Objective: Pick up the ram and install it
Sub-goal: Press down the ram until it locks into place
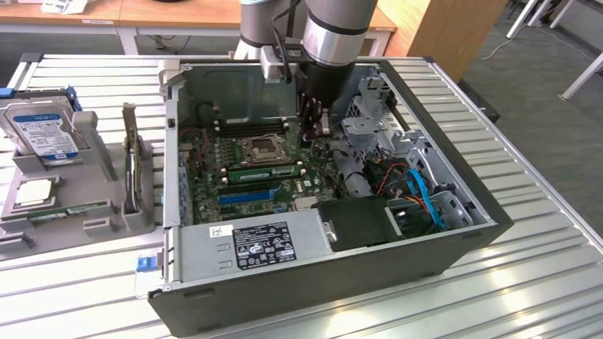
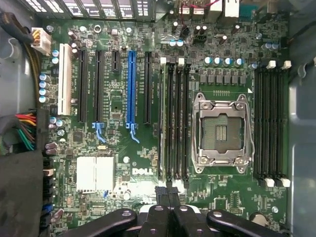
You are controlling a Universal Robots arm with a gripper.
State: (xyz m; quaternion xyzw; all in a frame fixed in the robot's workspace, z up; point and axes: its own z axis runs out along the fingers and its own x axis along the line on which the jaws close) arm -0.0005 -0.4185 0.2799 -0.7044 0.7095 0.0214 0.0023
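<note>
Ram [image 1: 267,171] stands on edge in the bank of memory slots just beside the CPU socket [image 1: 261,149], on its near side in the exterior view, between the socket and the blue slot [image 1: 250,197]. Whether it is pressed fully home I cannot tell. The gripper [image 1: 318,129] hangs inside the computer case [image 1: 330,282] over the exterior view's right end of that bank, fingers closed together with nothing between them.

I judge the stick light, stiff and thin, and fragile: chips and contact edge should be left alone. The sound hold is on the two long flat faces near the top edge, around the middle so it does not tip, and pressure should go straight down.

The exterior view shows its green face and how the arm stands in the case. The wrist view looks straight down: there the ram [image 2: 162,118] is a thin pale-green line in the slot farthest from the socket [image 2: 218,132], with the closed gripper [image 2: 168,193] just off the slots' end
</note>
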